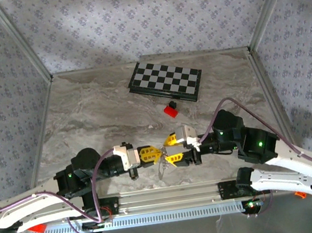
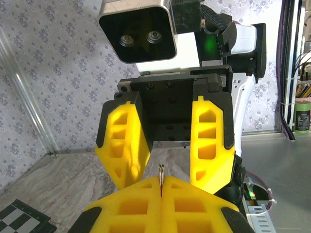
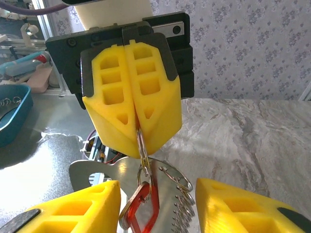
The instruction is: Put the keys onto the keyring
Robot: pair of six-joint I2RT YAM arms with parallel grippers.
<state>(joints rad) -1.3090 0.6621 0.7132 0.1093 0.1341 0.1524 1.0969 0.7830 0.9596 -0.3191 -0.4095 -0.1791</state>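
Thin pinch on the keyring [image 3: 142, 150]
The left tool [image 3: 138, 138] clamps the keyring at its very tips; the right tool [image 3: 158, 194] gapes wide around the red key [image 3: 131, 211] dangling under the left tool. A skewed closing could twist the keyring free and drop it on the tabletop [image 3: 252, 141].

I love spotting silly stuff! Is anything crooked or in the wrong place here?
Only a little. The chessboard at the far side lies crooked on the table, not lined up with its edges, and a small red block sits loose just in front of it. Nothing looks spilled or broken.
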